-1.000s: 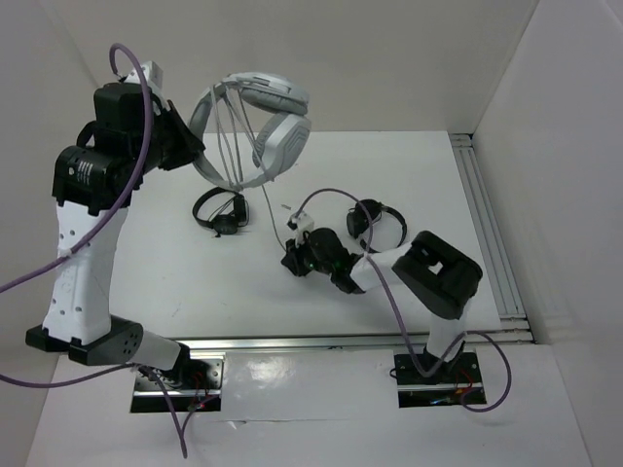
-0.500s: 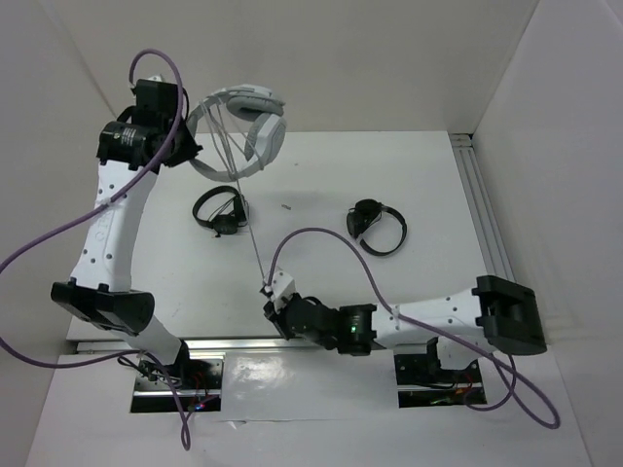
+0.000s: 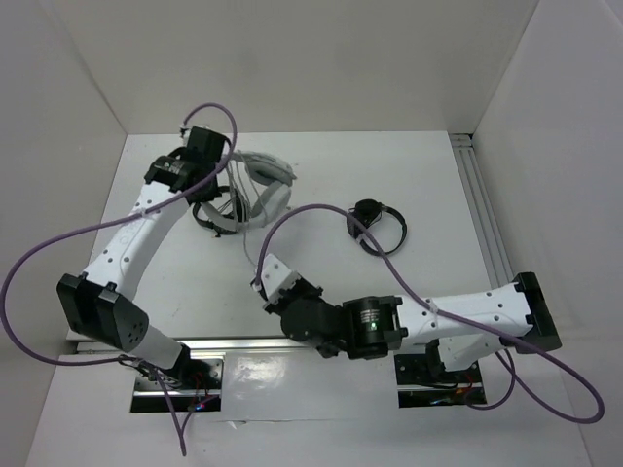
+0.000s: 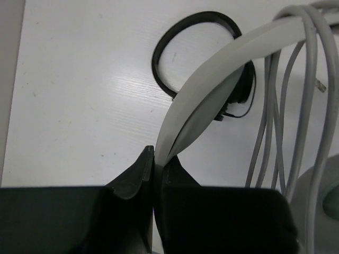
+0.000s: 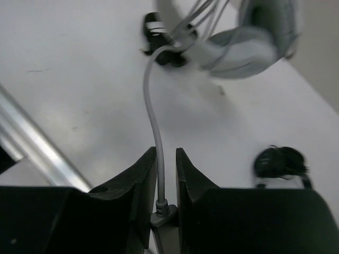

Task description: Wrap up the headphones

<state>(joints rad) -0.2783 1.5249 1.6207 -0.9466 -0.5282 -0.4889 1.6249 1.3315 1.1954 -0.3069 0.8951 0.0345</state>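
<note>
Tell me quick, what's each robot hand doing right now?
Left gripper: closed on the headphones.
Right gripper: closed on their cable.

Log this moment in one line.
left claw: shut on large light grey over-ear headphones, at headband | right claw: shut on thin grey cable | wrap: several strands over headband

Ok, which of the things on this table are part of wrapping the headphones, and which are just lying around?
Part of the job:
- grey-white headphones, headband pinched in the left end effector
- grey cable, held in the right end effector

Just lying about:
- black headphones by the left arm
- black headphones farther right
</note>
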